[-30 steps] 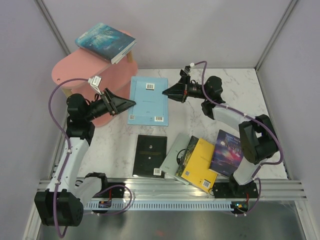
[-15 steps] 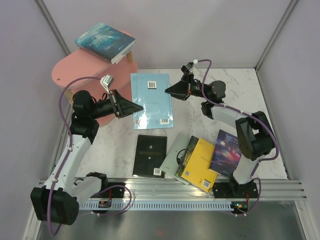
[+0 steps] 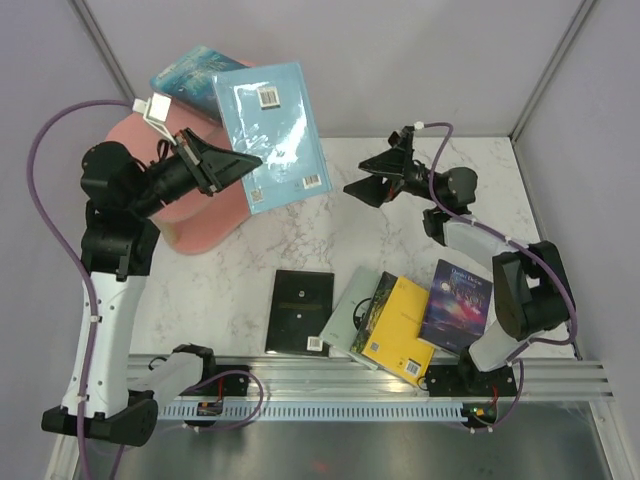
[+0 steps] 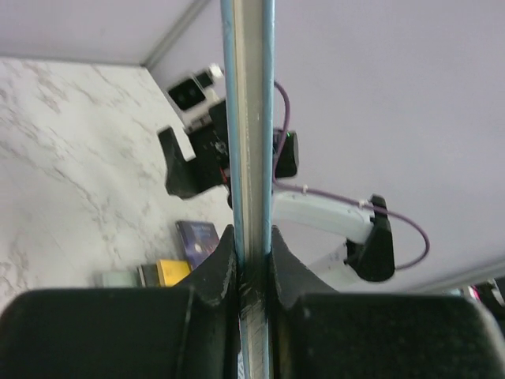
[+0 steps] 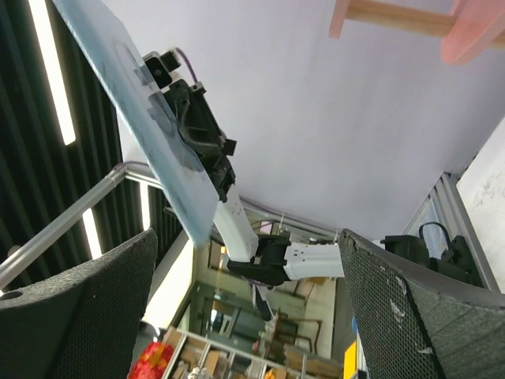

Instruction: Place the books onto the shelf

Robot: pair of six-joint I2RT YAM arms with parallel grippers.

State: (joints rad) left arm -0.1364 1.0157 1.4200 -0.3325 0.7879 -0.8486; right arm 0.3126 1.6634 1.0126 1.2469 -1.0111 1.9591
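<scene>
Above the pink shelf (image 3: 200,228), left gripper (image 3: 246,162) clamped on a pale blue book (image 3: 275,125) tilted in mid-air, right gripper (image 3: 359,178) spread wide and empty over the marble table (image 3: 370,245), teal book (image 3: 183,80) on the shelf top

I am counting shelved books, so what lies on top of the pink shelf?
A teal starry book lies on the top board of the pink shelf. The pale blue book, held by the left end effector, covers part of both, so that area is hidden.
</scene>
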